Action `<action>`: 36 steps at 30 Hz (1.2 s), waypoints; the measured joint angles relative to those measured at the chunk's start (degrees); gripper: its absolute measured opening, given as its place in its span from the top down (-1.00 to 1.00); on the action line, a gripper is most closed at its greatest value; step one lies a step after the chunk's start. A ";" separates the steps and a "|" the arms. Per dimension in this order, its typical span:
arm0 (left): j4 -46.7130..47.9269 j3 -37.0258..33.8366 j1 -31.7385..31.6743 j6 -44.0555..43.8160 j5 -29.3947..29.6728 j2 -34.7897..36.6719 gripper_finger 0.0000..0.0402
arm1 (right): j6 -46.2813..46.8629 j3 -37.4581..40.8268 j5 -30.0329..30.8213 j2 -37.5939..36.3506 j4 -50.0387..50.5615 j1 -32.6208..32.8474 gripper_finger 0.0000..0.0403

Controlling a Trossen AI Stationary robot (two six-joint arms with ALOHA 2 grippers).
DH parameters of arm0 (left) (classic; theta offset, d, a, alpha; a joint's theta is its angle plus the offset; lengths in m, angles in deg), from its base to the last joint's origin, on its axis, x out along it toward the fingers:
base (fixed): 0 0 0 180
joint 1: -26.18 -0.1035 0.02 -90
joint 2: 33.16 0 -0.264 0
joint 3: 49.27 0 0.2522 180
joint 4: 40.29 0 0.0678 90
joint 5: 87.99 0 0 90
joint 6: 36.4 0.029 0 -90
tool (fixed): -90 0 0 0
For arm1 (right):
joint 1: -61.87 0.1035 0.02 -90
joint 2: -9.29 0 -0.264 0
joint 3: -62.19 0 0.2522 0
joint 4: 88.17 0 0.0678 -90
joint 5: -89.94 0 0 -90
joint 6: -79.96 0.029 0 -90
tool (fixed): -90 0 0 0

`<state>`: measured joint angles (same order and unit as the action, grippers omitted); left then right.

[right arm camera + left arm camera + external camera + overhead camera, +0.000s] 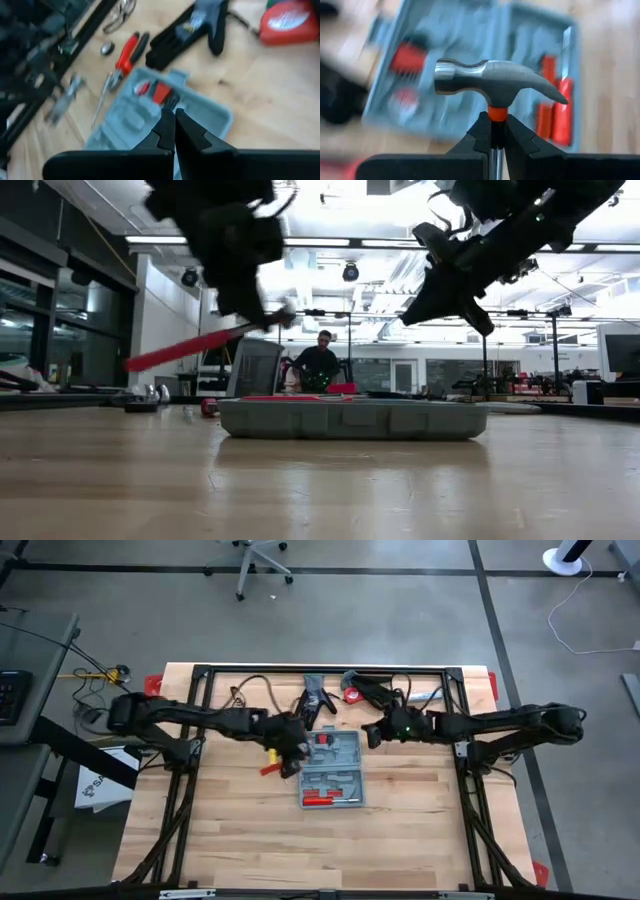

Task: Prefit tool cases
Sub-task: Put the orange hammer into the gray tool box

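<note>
The grey-blue tool case (335, 772) lies open and flat on the wooden table, with red-handled tools in its moulded interior; it also shows in the low view (350, 420) and the right wrist view (125, 122). My left gripper (292, 752) is at the case's left side, shut on a hammer (490, 80) with a steel head and a red handle (190, 347). My right gripper (174, 119) is shut and empty, above the case's far right part (372, 732), clear of it in the low view (412, 312). My left gripper pinches the hammer's shaft between its two fingers, just below the head at the red collar (496, 114). The fingers lie across the shaft. The hammer is lifted clear of the table and the case, and its red handle end (150, 360) slants down away from the gripper.
Black gloves (185, 30) and a red tape measure (287, 17) lie on the table beyond the case's far end, near the black frame rail (330, 670); red-handled pliers lie beside the case's far left corner. A person (318, 365) sits in the room behind. Bare wood lies toward the near edge.
</note>
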<state>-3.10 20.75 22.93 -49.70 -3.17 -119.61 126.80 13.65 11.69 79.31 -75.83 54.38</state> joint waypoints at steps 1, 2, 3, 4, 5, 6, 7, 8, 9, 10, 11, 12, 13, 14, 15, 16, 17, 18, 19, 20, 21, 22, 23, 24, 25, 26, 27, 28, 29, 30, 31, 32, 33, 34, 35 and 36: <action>-0.24 2.01 0.00 1.34 -0.32 -1.99 0.93 | -0.57 0.00 0.01 -0.58 -0.12 -0.77 1.00; -0.33 3.97 0.02 2.47 -0.49 -3.97 0.93 | -0.85 0.00 0.01 -1.19 -0.10 -1.58 1.00; -0.50 5.92 0.02 3.51 -1.00 -5.94 0.93 | -1.35 0.00 0.00 -1.79 -0.07 -2.40 1.00; -0.80 7.90 -0.02 4.31 -1.90 -7.82 0.93 | -1.92 0.00 0.00 -2.42 -0.09 -3.14 1.00; -1.14 10.03 0.00 5.03 -2.57 -9.61 0.93 | -2.37 0.00 -0.04 -3.02 -0.08 -3.85 1.00; -1.18 12.30 0.04 5.81 -3.03 -11.19 0.93 | -2.88 0.00 -0.08 -3.63 -0.06 -4.61 1.00; -1.25 14.31 0.31 6.54 -3.25 -12.52 0.93 | -3.39 0.00 -0.22 -4.20 0.00 -5.35 1.00; -1.17 16.35 0.50 7.39 -3.35 -13.90 0.93 | -3.84 0.00 -0.24 -4.79 0.01 -6.01 1.00; -1.18 18.36 0.71 8.08 -3.54 -15.32 0.93 | -4.38 0.00 -0.26 -5.37 0.20 -6.74 1.00; -1.12 20.20 0.98 8.72 -3.95 -16.67 0.93 | -4.90 0.00 -0.27 -5.94 0.46 -7.46 1.00; -1.11 22.01 1.24 9.15 -4.58 -18.15 0.93 | -5.34 0.00 -0.27 -6.49 0.67 -8.14 1.00; -0.91 23.84 1.51 9.48 -5.37 -19.46 0.93 | -5.66 0.00 -0.26 -7.04 1.03 -8.82 1.00; -0.81 25.52 1.75 9.86 -6.07 -20.68 0.93 | -5.84 0.00 -0.28 -7.61 1.46 -9.48 1.00; -0.76 26.91 2.17 10.26 -6.56 -21.76 0.93 | -5.93 0.00 -0.40 -8.17 2.04 -10.10 1.00; -0.67 28.13 2.63 10.59 -6.61 -22.82 0.93 | -5.96 0.00 -0.43 -8.68 2.44 -10.59 1.00; -0.65 29.09 3.10 10.88 -6.68 -23.80 0.93 | -5.98 0.00 -0.70 -9.13 2.72 -11.08 1.00; -0.70 29.74 3.59 11.00 -7.03 -24.73 0.93 | -6.40 0.00 -0.94 -9.55 3.13 -11.45 1.00; -0.65 30.14 4.05 10.99 -7.54 -25.63 0.93 | -6.79 0.00 -1.20 -9.88 3.42 -11.74 1.00; -0.42 30.55 4.42 10.99 -8.05 -26.47 0.93 | -6.90 0.00 -1.34 -10.17 3.58 -11.99 1.00; -0.41 30.80 4.80 10.99 -8.29 -27.15 0.93 | -6.98 0.00 -1.38 -10.50 4.13 -12.20 1.00; -0.49 30.90 5.14 10.99 -8.56 -27.75 0.93 | -7.01 0.00 -1.38 -10.63 4.61 -12.35 1.00; -0.64 30.92 5.37 10.97 -9.17 -28.10 0.93 | -7.00 0.00 -1.41 -10.69 4.77 -12.42 1.00; -0.84 30.94 5.44 10.88 -9.74 -28.44 0.93 | -6.96 0.00 -1.56 -10.81 5.40 -12.42 1.00; -1.00 30.98 5.41 10.80 -9.85 -28.66 0.93 | -6.98 0.00 -1.56 -10.83 6.00 -12.41 1.00; -1.18 31.00 5.23 10.78 -9.83 -28.97 0.93 | -7.01 0.00 -1.57 -10.86 6.09 -12.41 1.00; -1.32 31.01 4.93 10.82 -9.78 -29.11 0.93 | -7.00 0.00 -1.63 -10.89 6.27 -12.41 1.00; -1.20 31.01 4.65 10.98 -9.64 -29.13 0.93 | -6.95 0.00 -1.70 -10.89 6.78 -12.41 1.00; -1.11 31.01 4.38 11.21 -9.57 -29.16 0.93 | -6.87 0.00 -1.73 -10.89 7.13 -12.41 1.00; -1.25 31.01 4.19 11.45 -9.59 -29.42 0.93 | -6.87 0.00 -1.71 -10.89 7.13 -12.39 1.00; -1.48 31.01 3.88 11.45 -9.60 -29.69 0.93 | -6.87 0.00 -1.70 -10.89 7.22 -12.39 1.00; -1.17 31.00 3.70 11.43 -9.61 -29.88 0.93 | -6.87 0.00 -1.70 -10.89 7.32 -12.39 1.00; -0.28 30.92 3.54 11.43 -9.66 -30.22 0.93 | -6.86 0.00 -1.70 -10.89 7.41 -12.39 1.00; 0.47 30.88 3.52 11.43 -9.83 -30.98 0.93 | -6.84 0.00 -1.70 -10.89 7.58 -12.39 1.00; 0.20 30.83 3.56 11.41 -10.20 -31.35 0.93 | -6.84 0.00 -1.70 -10.89 7.61 -12.39 1.00; 0.25 30.83 3.69 11.41 -10.84 -31.75 0.93 | -6.82 0.00 -1.70 -10.89 7.63 -12.39 1.00; 0.18 30.83 3.91 10.95 -11.48 -32.41 0.93 | -6.69 0.00 -1.70 -10.89 7.68 -12.37 1.00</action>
<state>-2.92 51.58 26.85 -38.75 -14.65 -152.02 120.10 13.65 9.98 68.42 -68.15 42.01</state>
